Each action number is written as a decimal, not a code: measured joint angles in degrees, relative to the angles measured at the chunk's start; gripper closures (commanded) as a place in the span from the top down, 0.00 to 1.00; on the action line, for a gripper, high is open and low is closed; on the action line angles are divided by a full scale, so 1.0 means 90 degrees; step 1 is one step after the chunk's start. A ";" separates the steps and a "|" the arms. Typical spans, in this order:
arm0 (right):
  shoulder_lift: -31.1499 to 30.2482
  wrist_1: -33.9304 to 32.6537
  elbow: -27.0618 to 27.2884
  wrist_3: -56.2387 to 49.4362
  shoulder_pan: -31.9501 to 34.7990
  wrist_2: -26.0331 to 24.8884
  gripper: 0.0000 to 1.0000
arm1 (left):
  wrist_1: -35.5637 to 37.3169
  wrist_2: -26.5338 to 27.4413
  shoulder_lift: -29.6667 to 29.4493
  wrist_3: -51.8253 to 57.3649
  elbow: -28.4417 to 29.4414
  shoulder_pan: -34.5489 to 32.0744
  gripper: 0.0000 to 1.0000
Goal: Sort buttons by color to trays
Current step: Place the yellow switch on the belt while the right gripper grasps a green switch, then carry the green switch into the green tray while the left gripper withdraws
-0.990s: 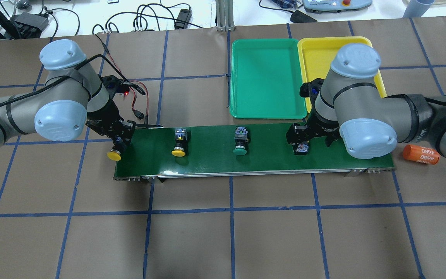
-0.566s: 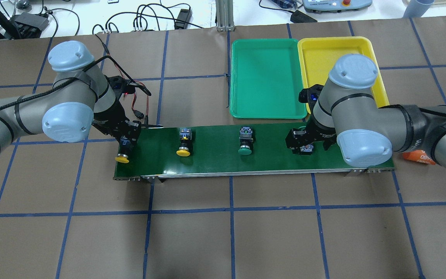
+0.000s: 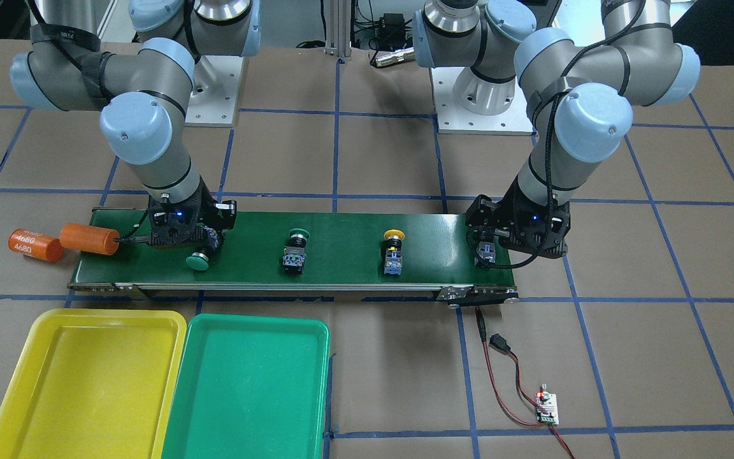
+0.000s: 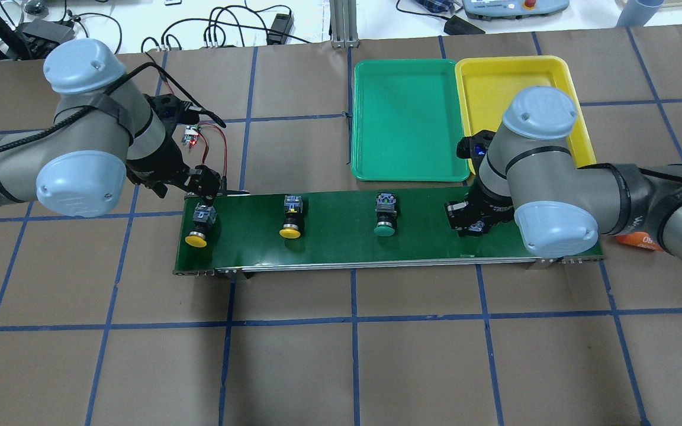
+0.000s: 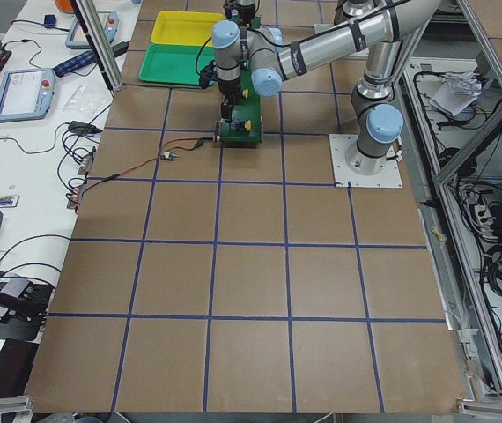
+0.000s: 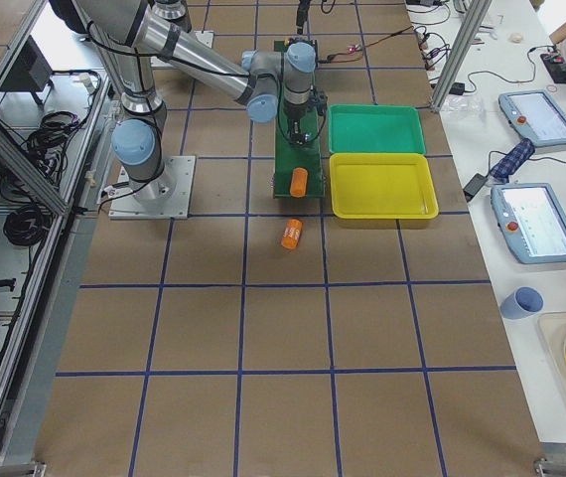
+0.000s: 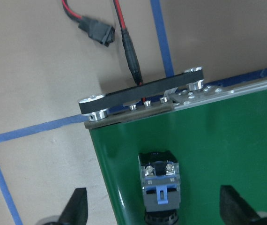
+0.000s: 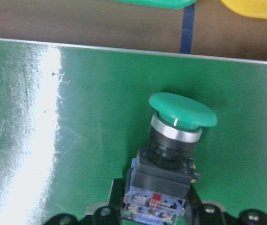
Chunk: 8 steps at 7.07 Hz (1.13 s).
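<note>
End yellow button [image 4: 199, 228]: lies on its side at the left end of the conveyor belt [image 4: 329, 245], cap toward the robot-side edge of the bench [image 4: 341, 367]. The left tool [image 7: 154, 208] hangs over it, spread wide; both fingers [image 7: 77, 206] stand clear of the body, one to each side.

Inner yellow button [image 4: 291, 220]: on the belt, lying the same way, well apart from the first.

Free green button [image 4: 385, 216]: near mid-belt, cap toward the robot.

Gripped green button [image 8: 175, 140]: at the right part of the belt, its blocky body pinched in the narrowed right tool [image 8: 154, 202], cap pointing away from the wrist. Whether it touches the belt cannot be told.

Green tray [image 4: 406, 118] and yellow tray [image 4: 483, 89]: side by side and touching, toward the far edge of the bench, right of centre. The green one's near rim is just beside the belt. The right arm's elbow overhangs the yellow tray's near corner in the overhead view.

Orange cylinder [image 3: 90, 239]: on the belt's right end, near the right tool.

Second orange cylinder [image 3: 35, 245]: on the bench, just past that end.

Red-and-black cable [image 3: 501, 382]: runs from the belt's left end to a small circuit board [image 3: 545, 408] on the bench.
</note>
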 measured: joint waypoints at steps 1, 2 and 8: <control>-0.0002 -0.0004 -0.0033 -0.0069 -0.0007 -0.0010 0.12 | -0.0358 -0.0044 0.0474 -0.0039 0.0040 -0.0026 1.00; 0.0014 -0.0009 -0.0184 -0.0102 -0.0010 0.0002 0.13 | -0.0699 -0.0079 0.0978 -0.0140 0.0063 -0.0098 1.00; 0.2098 -0.0213 -0.3195 -0.0381 0.0045 0.1399 1.00 | -0.1997 -0.0016 0.1940 -0.1534 0.0194 -0.0574 1.00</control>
